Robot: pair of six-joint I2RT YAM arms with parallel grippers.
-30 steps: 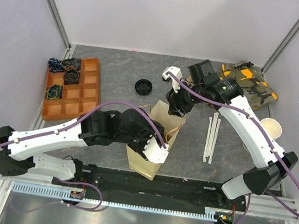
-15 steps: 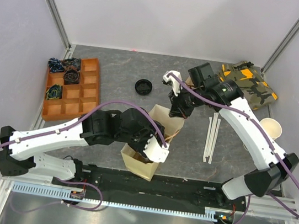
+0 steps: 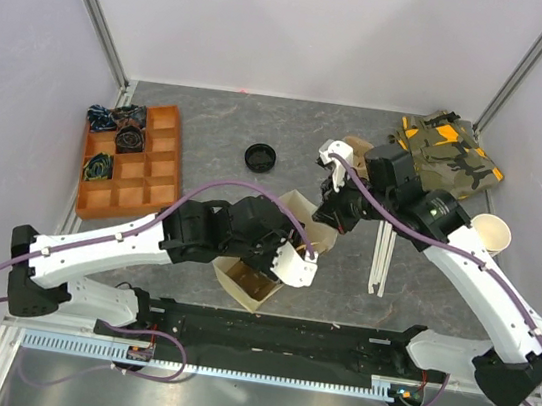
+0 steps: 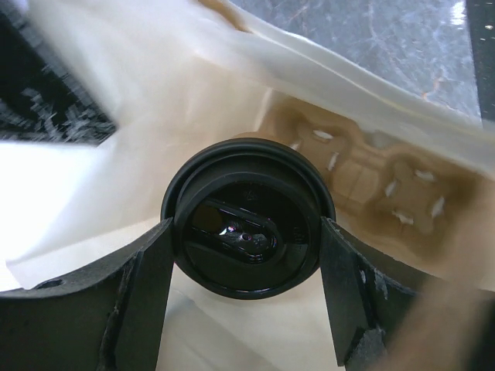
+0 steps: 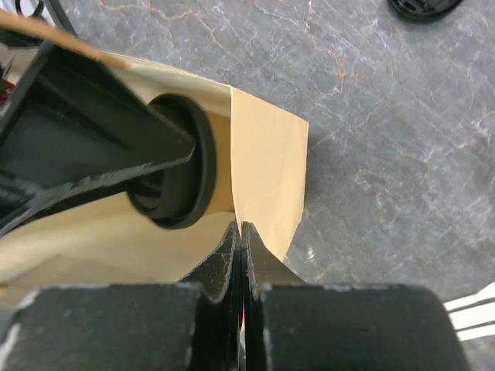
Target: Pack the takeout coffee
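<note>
The takeout coffee point(image 4: 247, 236), a cup with a round black lid, sits between the fingers of my left gripper point(image 4: 246, 224), which press on both sides of it. It hangs inside the open tan paper bag point(image 3: 301, 207), above a moulded pulp carrier point(image 4: 371, 178) at the bag's bottom. In the top view the left gripper point(image 3: 295, 265) reaches into the bag's mouth and hides the cup. My right gripper point(image 5: 241, 229) is shut on the bag's upper rim point(image 5: 263, 154) at the right side, and the coffee lid point(image 5: 182, 166) shows just beyond it.
A loose black lid point(image 3: 260, 156) lies behind the bag. An orange compartment tray point(image 3: 131, 158) sits at the left. A camouflage pouch point(image 3: 450, 152) lies at the back right, a pale paper cup point(image 3: 491, 232) at the right, and white sticks point(image 3: 383, 249) beside the bag.
My right gripper moved onto the bag's rim and shut on it. The bag now stands more upright with its mouth open, and the left gripper sits deeper inside.
</note>
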